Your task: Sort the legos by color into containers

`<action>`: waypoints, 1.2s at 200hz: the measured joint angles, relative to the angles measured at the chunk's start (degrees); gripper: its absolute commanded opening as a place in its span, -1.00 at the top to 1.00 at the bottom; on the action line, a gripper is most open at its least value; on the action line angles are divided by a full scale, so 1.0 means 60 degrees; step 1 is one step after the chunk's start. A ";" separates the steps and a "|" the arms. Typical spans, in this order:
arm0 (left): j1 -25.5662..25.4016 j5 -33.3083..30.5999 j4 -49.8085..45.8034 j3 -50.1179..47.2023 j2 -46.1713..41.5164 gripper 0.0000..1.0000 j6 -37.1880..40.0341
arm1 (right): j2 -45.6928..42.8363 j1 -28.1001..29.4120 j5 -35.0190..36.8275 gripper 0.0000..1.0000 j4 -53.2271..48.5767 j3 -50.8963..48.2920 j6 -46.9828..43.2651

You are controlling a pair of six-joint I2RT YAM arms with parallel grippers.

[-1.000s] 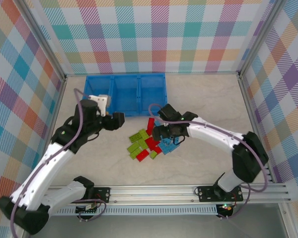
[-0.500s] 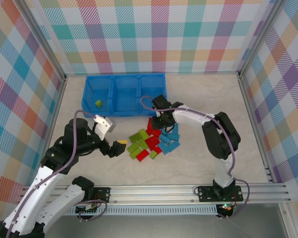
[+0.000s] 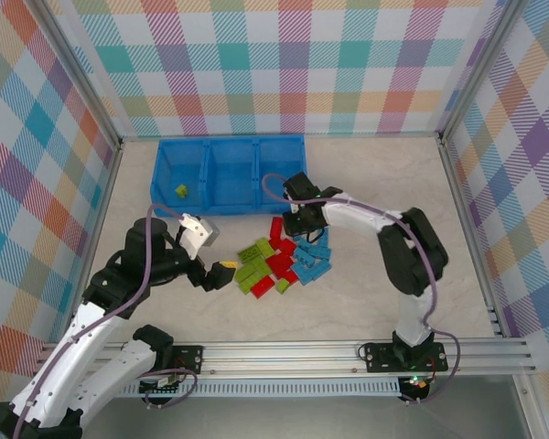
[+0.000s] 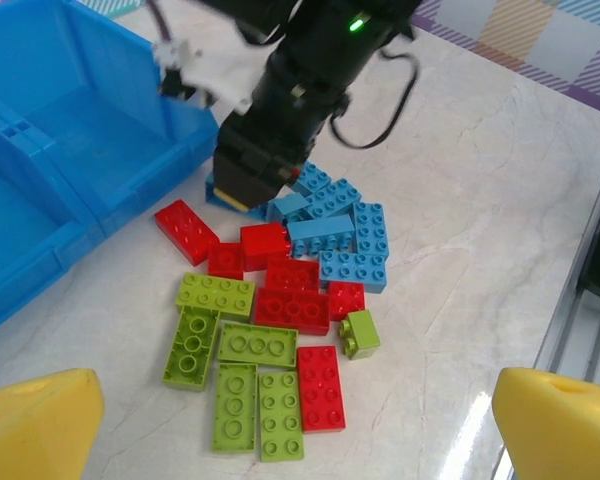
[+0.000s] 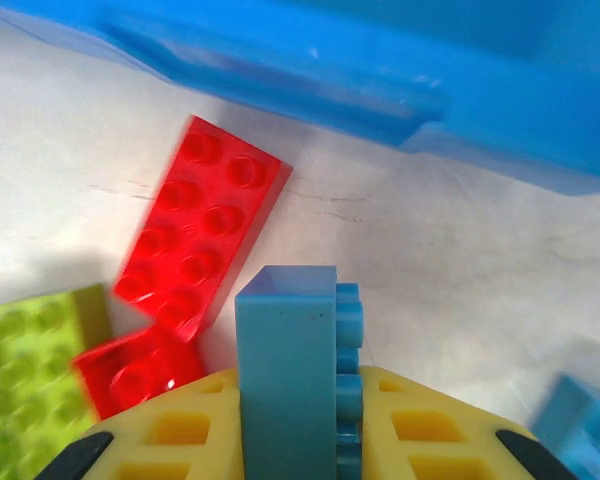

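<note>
Glossy plastic legos (image 4: 292,308) on a smooth, faintly veined stone-look worktop (image 4: 480,200), ahead of matt yellow fingers (image 4: 35,425); shiny plastic containers (image 4: 70,170).

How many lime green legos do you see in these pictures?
7. One green lego lies in the tray's left compartment; six others lie close together on the table. More may be hidden.

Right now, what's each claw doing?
Right claw shut on a blue brick. Left claw open, empty, beside the pile. One green brick in tray. Nothing blocks the tray.
</note>
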 measured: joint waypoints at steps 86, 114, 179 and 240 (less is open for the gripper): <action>0.0000 -0.0900 0.0219 -0.0215 0.0117 -1.00 -0.0007 | 0.0452 -0.0080 0.1439 0.74 0.1439 0.2932 -0.1064; 0.0000 -0.1151 0.0219 -0.0295 0.0098 -1.00 -0.0040 | 0.2164 -0.0262 0.1603 0.59 0.1158 0.4036 -0.1137; 0.0000 -0.1596 0.0219 -0.0375 0.0080 -1.00 -0.0040 | 0.3734 -0.0546 0.1326 0.08 -0.0146 0.5792 -0.1104; -0.0007 -0.2371 0.0419 -0.0313 0.0605 -1.00 -0.0922 | 0.0925 -0.0521 0.0725 -0.16 -0.0375 0.3989 -0.0958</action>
